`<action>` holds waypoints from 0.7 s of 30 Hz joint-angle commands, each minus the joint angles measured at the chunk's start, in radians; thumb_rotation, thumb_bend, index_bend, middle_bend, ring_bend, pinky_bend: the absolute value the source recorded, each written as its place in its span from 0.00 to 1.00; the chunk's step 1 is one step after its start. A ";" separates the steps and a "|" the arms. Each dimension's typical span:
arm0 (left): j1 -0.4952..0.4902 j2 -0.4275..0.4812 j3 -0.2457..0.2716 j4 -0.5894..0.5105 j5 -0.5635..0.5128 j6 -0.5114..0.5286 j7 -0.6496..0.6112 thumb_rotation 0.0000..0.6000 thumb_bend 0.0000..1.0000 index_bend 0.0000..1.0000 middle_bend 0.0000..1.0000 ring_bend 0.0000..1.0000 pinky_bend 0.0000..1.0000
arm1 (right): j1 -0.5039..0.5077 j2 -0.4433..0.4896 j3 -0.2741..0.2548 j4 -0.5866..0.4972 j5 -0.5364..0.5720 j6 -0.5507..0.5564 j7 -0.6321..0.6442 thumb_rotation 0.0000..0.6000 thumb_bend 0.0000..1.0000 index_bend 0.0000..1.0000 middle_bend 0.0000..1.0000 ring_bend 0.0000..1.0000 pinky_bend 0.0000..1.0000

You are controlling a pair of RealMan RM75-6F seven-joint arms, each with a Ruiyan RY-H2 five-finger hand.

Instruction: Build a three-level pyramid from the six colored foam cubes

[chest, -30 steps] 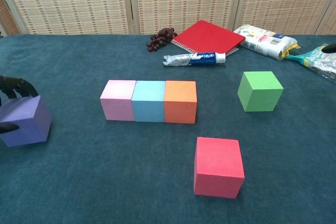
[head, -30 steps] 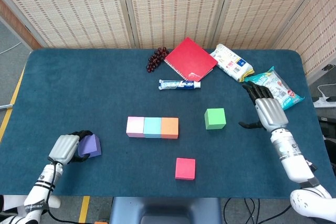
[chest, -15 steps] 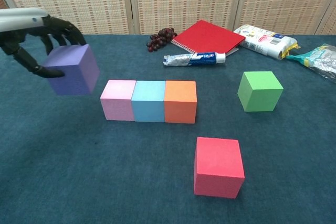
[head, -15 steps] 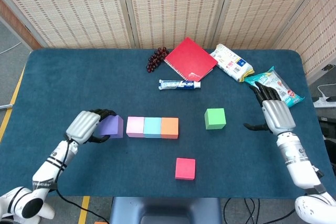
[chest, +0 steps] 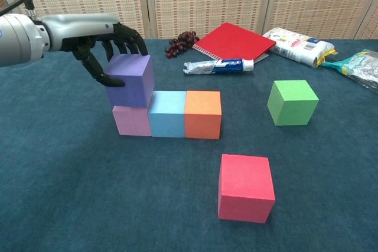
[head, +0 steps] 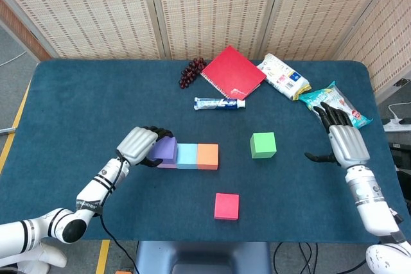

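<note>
While the left hand (chest: 109, 48) grasps the purple foam cube (chest: 130, 79) from the left, we note that this cube sits almost squarely over the pink foam cube (chest: 131, 121) at the left end of the base row. For a second-level position it should straddle the seam between the pink cube and the light-blue foam cube (chest: 168, 114). We therefore judge that the coming move is a short shift toward the robot's right, along the row's long axis, before release. The orange foam cube (chest: 203, 114) closes the row on the right. The green foam cube (head: 263, 145) and the red foam cube (head: 227, 206) lie loose on the blue table cloth (head: 96, 107). The right hand (head: 345, 140) hovers empty with fingers spread, nearer the green cube.
</note>
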 commanded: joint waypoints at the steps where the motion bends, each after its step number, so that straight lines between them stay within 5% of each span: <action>1: -0.016 -0.014 -0.005 0.012 -0.029 0.001 0.001 1.00 0.29 0.36 0.33 0.28 0.36 | -0.003 -0.001 0.003 0.000 -0.003 0.001 0.003 1.00 0.24 0.00 0.04 0.00 0.00; 21: -0.068 -0.073 0.018 0.047 -0.097 0.025 0.024 1.00 0.30 0.35 0.32 0.27 0.35 | -0.017 0.000 0.017 0.002 -0.004 -0.005 0.002 1.00 0.24 0.00 0.04 0.00 0.00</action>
